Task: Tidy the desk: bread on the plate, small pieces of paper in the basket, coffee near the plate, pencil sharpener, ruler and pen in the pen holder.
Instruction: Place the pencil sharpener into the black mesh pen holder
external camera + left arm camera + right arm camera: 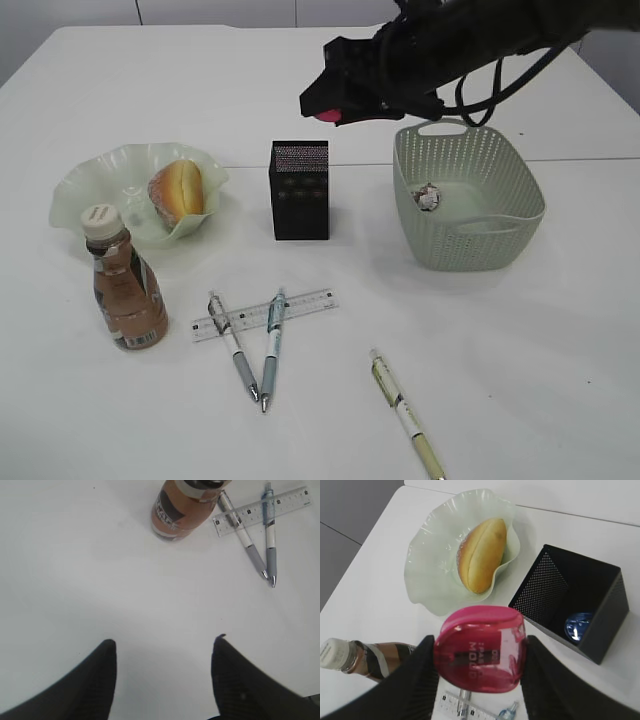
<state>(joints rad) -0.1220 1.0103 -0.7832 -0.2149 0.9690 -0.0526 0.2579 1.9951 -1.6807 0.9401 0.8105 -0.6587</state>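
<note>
My right gripper [335, 112] is shut on a pink pencil sharpener [480, 647], held in the air above and just behind the black mesh pen holder [299, 190]. A blue object lies inside the pen holder [577, 627]. The bread [178, 190] lies on the pale green plate [90, 185]. The coffee bottle [123, 290] stands in front of the plate. A clear ruler [265, 314] lies under two pens [252, 345]; a third pen [407, 415] lies to the right. My left gripper [165, 652] is open and empty over bare table, near the bottle [182, 505].
The green basket [470, 195] stands right of the pen holder with a crumpled paper piece [428, 197] inside. The white table's far edge runs behind the right arm.
</note>
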